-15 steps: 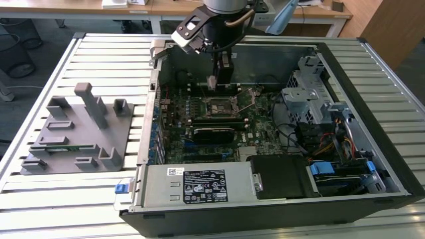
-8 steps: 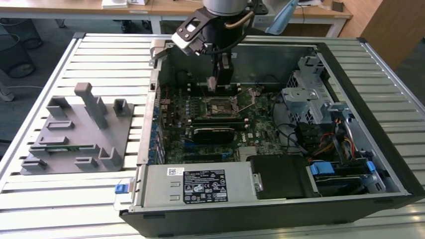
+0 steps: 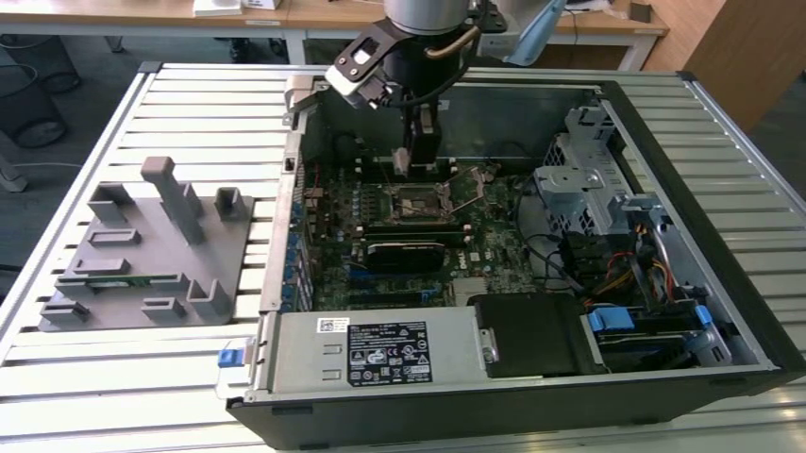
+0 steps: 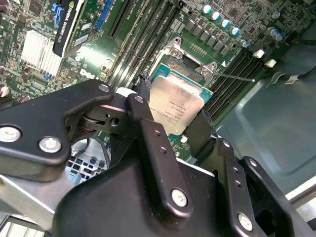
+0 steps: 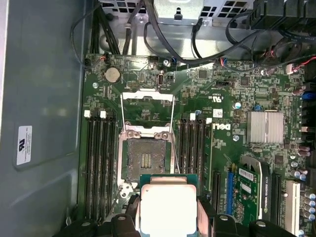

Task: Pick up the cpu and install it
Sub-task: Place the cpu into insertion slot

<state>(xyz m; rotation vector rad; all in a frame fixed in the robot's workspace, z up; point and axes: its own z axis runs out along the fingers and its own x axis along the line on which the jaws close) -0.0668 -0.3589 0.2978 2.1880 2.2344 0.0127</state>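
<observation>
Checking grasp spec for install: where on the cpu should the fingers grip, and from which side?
By two opposite thin edges, as the fingers hold the cpu now, coming in from above its lid. It is a flat square, so the edges give parallel faces, and the underside stays free to face the open socket.
</observation>
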